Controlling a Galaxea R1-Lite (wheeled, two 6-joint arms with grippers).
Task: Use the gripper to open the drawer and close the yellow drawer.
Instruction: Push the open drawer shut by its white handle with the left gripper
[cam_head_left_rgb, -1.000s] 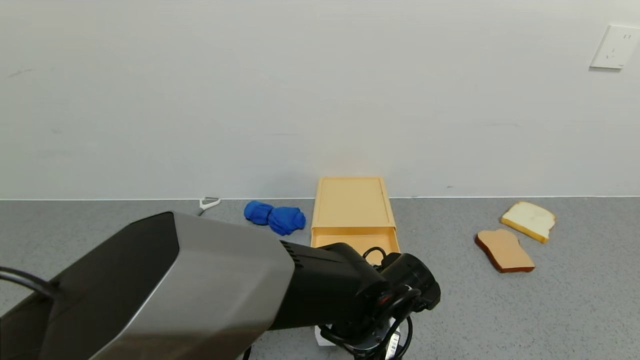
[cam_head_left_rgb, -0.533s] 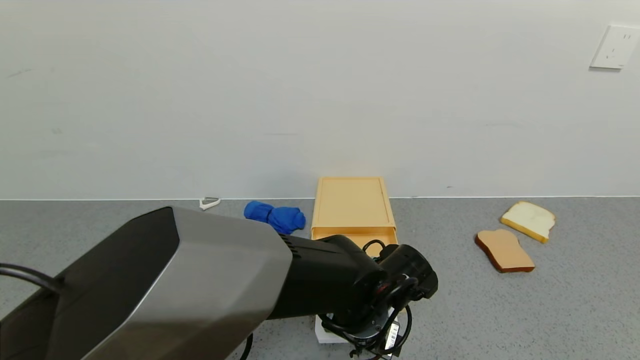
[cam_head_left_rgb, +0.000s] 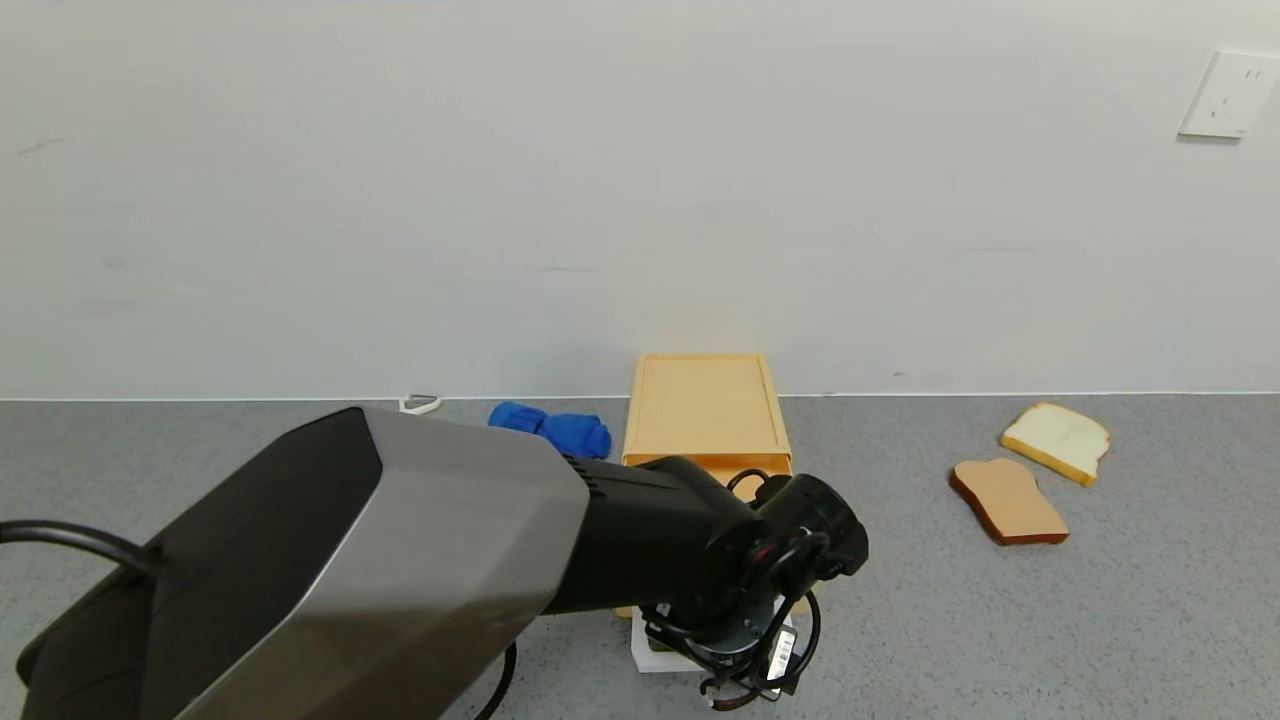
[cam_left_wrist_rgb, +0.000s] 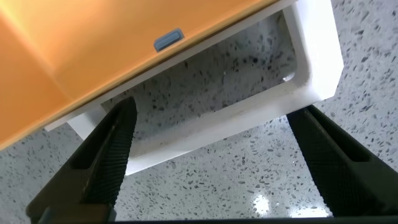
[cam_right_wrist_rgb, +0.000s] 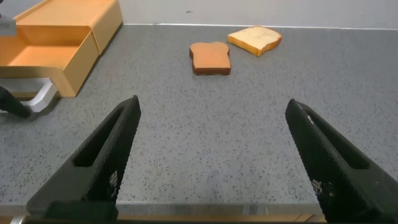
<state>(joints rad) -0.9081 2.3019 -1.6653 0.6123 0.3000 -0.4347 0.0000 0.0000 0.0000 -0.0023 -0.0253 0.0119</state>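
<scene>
The flat tan-yellow box (cam_head_left_rgb: 705, 405) stands against the back wall. Its drawer (cam_right_wrist_rgb: 43, 57) is pulled partway out; in the head view my left arm (cam_head_left_rgb: 450, 550) hides most of it. The drawer's white loop handle (cam_left_wrist_rgb: 217, 121) lies between the two spread fingers of my left gripper (cam_left_wrist_rgb: 211, 124), which is open and touches the handle without clamping it. The handle also shows in the head view (cam_head_left_rgb: 652, 657) below the cabled wrist, and in the right wrist view (cam_right_wrist_rgb: 43, 96). My right gripper (cam_right_wrist_rgb: 212, 106) is open and empty, well above the counter to the drawer's right.
A brown bread slice (cam_head_left_rgb: 1008, 500) and a white one (cam_head_left_rgb: 1057, 440) lie on the grey counter (cam_head_left_rgb: 1150, 620) at the right. A blue cloth (cam_head_left_rgb: 560, 430) and a white peeler (cam_head_left_rgb: 420, 404) lie left of the box, near the wall. A wall socket (cam_head_left_rgb: 1228, 93) is at the upper right.
My left arm has moved toward the wall with the handle between its fingers. The drawer has slid further into the box, so less of the tray shows.
</scene>
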